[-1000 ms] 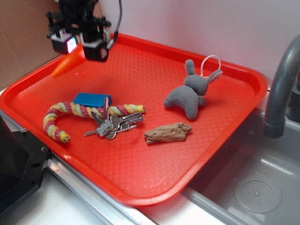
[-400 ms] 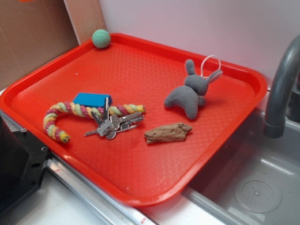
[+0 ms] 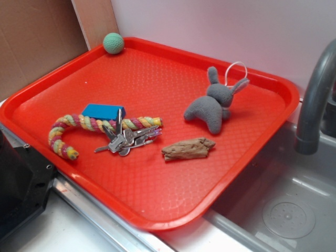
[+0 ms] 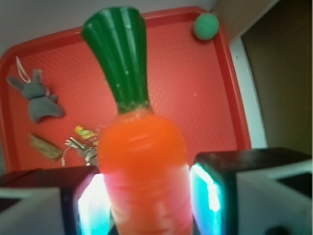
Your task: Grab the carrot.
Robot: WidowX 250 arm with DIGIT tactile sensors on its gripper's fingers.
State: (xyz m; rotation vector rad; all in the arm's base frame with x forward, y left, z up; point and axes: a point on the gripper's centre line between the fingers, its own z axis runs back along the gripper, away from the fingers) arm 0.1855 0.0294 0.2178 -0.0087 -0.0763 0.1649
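Up close in the wrist view, the gripper [image 4: 144, 200] is clamped on the carrot [image 4: 143, 171]: its two pads [image 4: 92, 208], lit pale cyan, press the orange body from either side, and the dark-green stem points up and away from the camera. The carrot is held high above the red tray [image 4: 234, 105], which lies far below, so the arm is raised well clear of the surface. The carrot's lower end runs off the bottom edge, so its tip cannot be seen, and the whole thing is blurred by nearness.

Beyond it on the tray, the carrot's body partly covers a bunch of keys [image 4: 78, 149]. A brown bark-like piece [image 4: 43, 147] lies to their left, a grey plush rabbit [image 4: 36, 98] farther off, and a teal knitted ball [image 4: 205, 25] sits in the far corner.

From the exterior view, neither arm nor carrot is in the picture. It shows the keys [image 3: 128, 140] over a striped rope toy [image 3: 79, 128], beside a blue block [image 3: 102, 111]. At the right edge, a grey tap [image 3: 315, 94] is cut off.
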